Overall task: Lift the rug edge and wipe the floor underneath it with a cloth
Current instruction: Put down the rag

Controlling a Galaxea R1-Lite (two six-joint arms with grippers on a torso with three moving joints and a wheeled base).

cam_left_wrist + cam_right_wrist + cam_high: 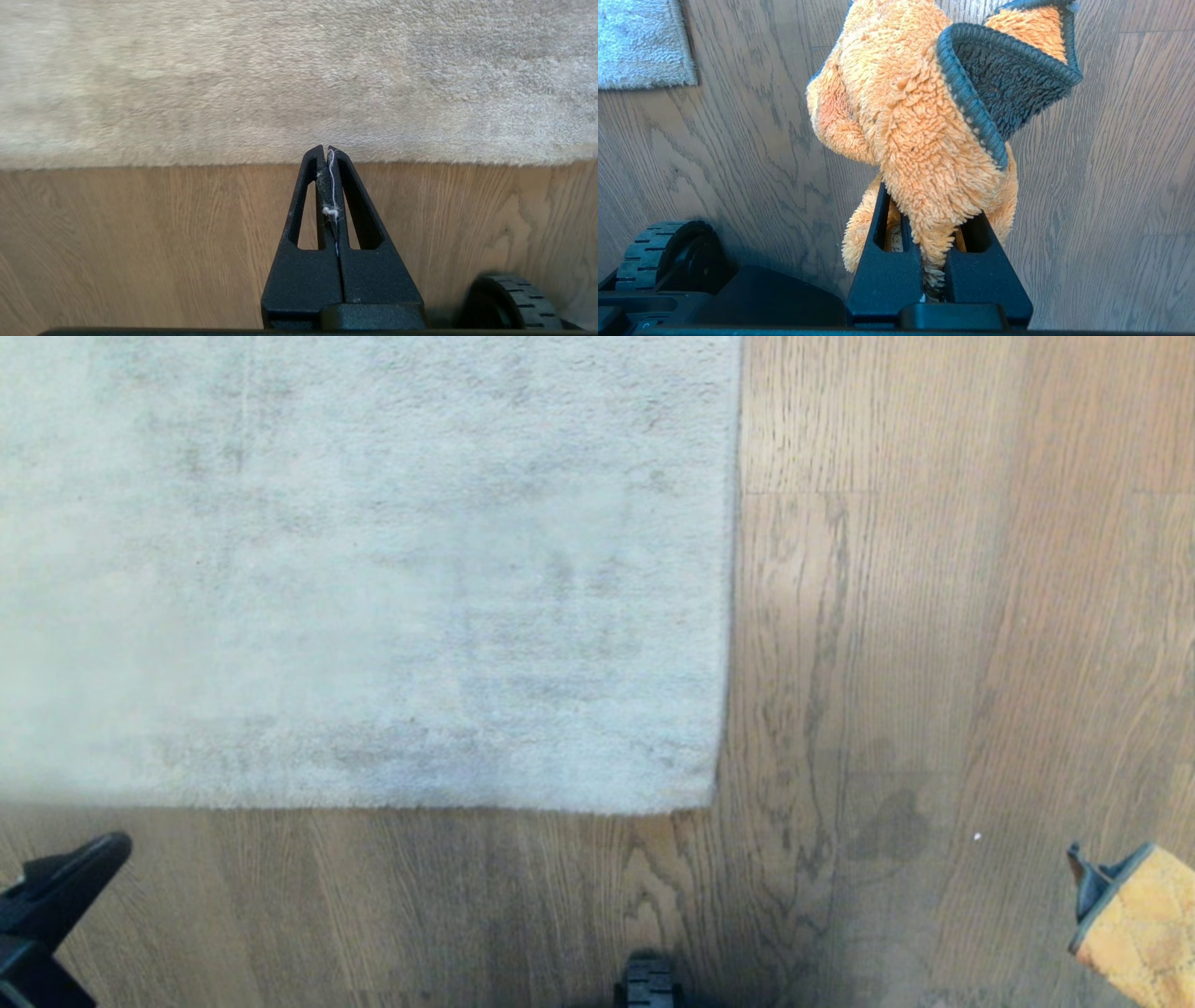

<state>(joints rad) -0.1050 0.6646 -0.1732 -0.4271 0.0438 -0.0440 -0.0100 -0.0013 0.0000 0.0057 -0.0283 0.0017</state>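
On the wood-plank floor (934, 616) the pale rug lies flat, its rug edge (373, 807) unlifted near the left gripper (326, 150), fingers together on fluff only, while the right gripper (931, 224) clamps the cloth (915, 116), which may slip.

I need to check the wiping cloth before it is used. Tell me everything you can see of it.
The cloth is a small orange-tan terry towel, fluffy and long-looped, with a dark blue-grey bound trim and a grey inner face where one corner folds open. It is bunched, not spread, and pinched between the fingers of the right gripper, standing up off the wood floor. In the head view only its trimmed end shows, at lower right, away from the rug.
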